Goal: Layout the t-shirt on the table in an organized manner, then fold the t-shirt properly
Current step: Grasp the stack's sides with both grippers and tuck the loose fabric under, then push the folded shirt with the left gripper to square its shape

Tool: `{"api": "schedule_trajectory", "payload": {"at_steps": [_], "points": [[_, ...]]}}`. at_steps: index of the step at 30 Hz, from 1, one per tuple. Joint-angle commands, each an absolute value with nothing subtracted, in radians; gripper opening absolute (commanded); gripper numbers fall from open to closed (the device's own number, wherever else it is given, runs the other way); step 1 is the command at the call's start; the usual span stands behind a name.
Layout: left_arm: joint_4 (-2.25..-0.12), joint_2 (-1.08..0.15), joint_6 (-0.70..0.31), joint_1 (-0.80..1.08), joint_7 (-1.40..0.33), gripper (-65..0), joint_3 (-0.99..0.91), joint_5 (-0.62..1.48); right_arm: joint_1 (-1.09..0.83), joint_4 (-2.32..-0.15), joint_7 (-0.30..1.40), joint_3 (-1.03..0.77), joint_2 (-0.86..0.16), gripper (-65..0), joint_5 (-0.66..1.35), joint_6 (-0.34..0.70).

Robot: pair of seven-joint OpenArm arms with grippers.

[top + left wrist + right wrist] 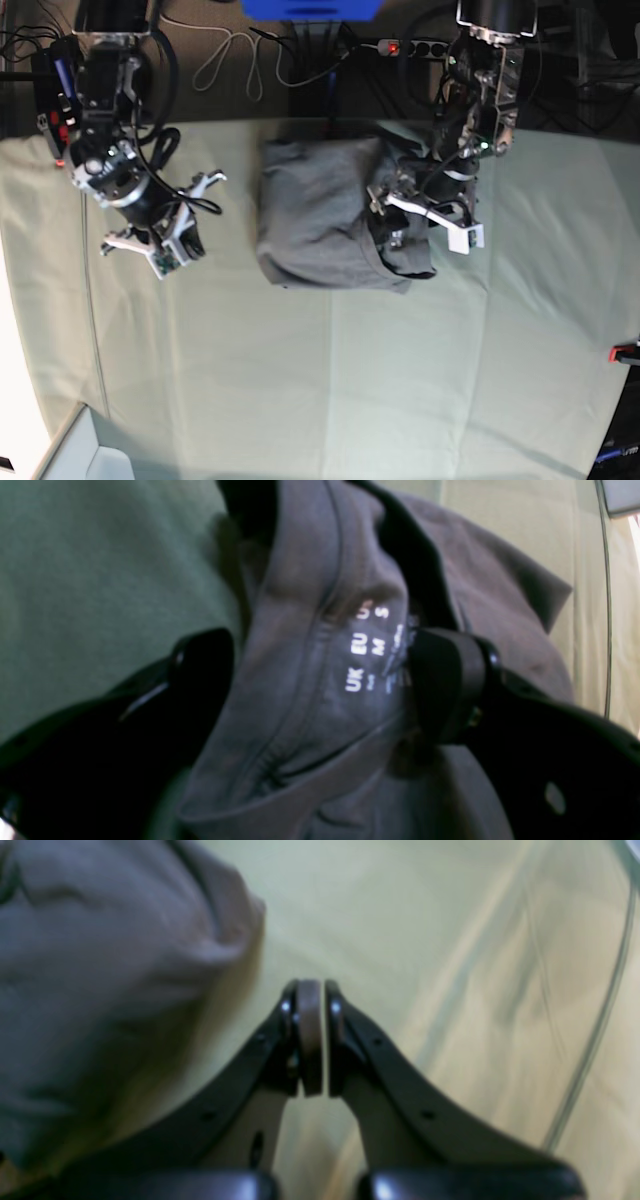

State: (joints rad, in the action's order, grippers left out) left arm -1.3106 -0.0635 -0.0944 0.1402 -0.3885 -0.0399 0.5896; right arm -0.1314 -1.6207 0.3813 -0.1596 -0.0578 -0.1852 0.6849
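The dark grey t-shirt (320,215) lies bunched in a rough rectangle at the back middle of the table (330,380). My left gripper (400,222) is at its right edge, over the collar. In the left wrist view the collar with its white size print (365,650) runs between the two black fingers, which stand wide apart; the gripper (320,675) is open, and the right finger (445,680) touches the fabric. My right gripper (183,248) hovers to the left of the shirt. Its pads meet with nothing between them, so it (314,987) is shut, and the t-shirt (100,965) shows blurred at its left.
A red clamp (625,352) sits at the table's right edge. A white box corner (85,455) juts in at the front left. Cables and a power strip (400,47) lie behind the table's back edge.
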Motion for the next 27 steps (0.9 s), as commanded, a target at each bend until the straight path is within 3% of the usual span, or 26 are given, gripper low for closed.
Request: {"api": "schedule_trajectory", "payload": {"at_steps": [1, 4, 6, 8, 13, 27], "points": [[-1.319, -0.061, -0.09, 0.133, -0.394, -11.0, -0.036, 0.593, -0.117, -1.641, 0.357, -0.16, -0.061, -65.0, -0.173, 0.698], [-1.316, -0.061, -0.09, 0.136, -0.395, -11.2, -0.031, 0.593, -0.119, -1.643, 0.357, -0.162, -0.062, -65.0, -0.173, 0.698], [-1.297, -0.061, -0.091, 0.134, -0.397, -15.0, -0.028, 0.593, -0.119, -1.643, 0.357, -0.174, -0.061, -65.0, -0.173, 0.698], [-1.274, -0.056, -0.091, 0.134, -0.397, -25.4, -0.005, 0.593, -0.119, -1.644, 0.357, -0.183, -0.059, -65.0, -0.173, 0.698], [-1.201, -0.085, -0.091, 0.081, -0.39, -64.3, 0.105, 0.582, -0.119, -1.644, 0.357, -0.188, -0.064, -65.0, -0.174, 0.698], [-1.221, -0.251, -0.093, -0.188, -0.387, -65.0, 0.516, 0.559, -0.111, -1.673, 0.357, -0.317, -0.065, -65.0, -0.174, 0.698]]}}
